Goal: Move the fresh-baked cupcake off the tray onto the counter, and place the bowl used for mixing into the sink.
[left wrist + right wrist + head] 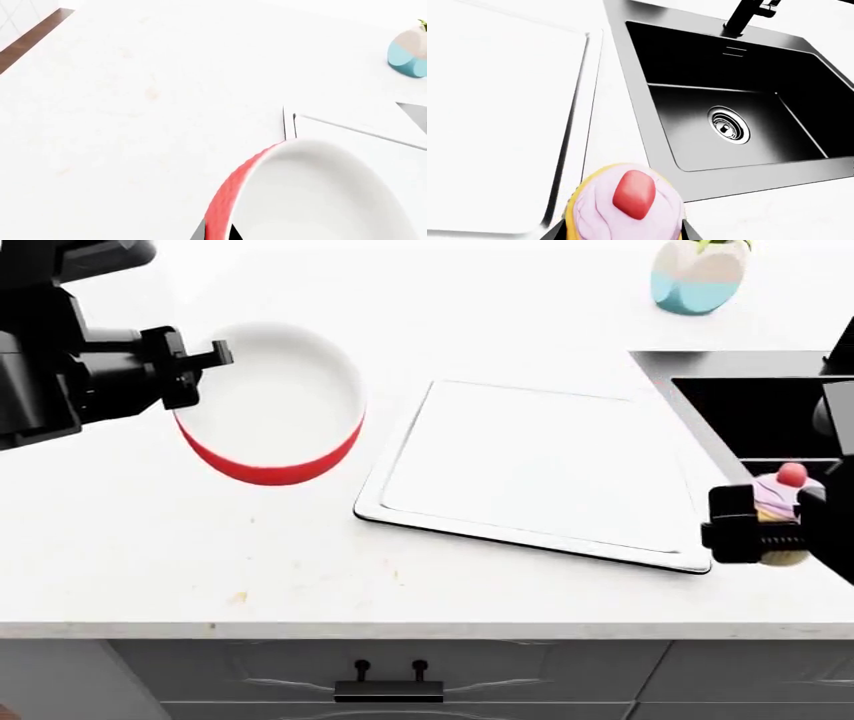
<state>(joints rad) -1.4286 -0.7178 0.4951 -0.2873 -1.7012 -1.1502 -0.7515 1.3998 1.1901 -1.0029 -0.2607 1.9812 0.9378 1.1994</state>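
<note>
My left gripper [200, 358] is shut on the left rim of the red bowl [274, 405], white inside, and holds it above the counter [160, 540] left of the tray. In the left wrist view the bowl [307, 195] fills the lower right, its rim pinched between the fingertips [199, 234]. My right gripper [763, 530] is shut on the cupcake [778, 495], pink frosting and red cherry, just right of the silver tray [534, 465] by its front right corner. The right wrist view shows the cupcake [627, 205] between the jaws, with the black sink [734, 105] beyond.
A white-and-teal vase [697, 275] with a plant stands at the back, also in the left wrist view [410, 55]. The black tap [747, 15] rises behind the sink. Grey cabinet fronts [387, 680] lie below the counter's front edge.
</note>
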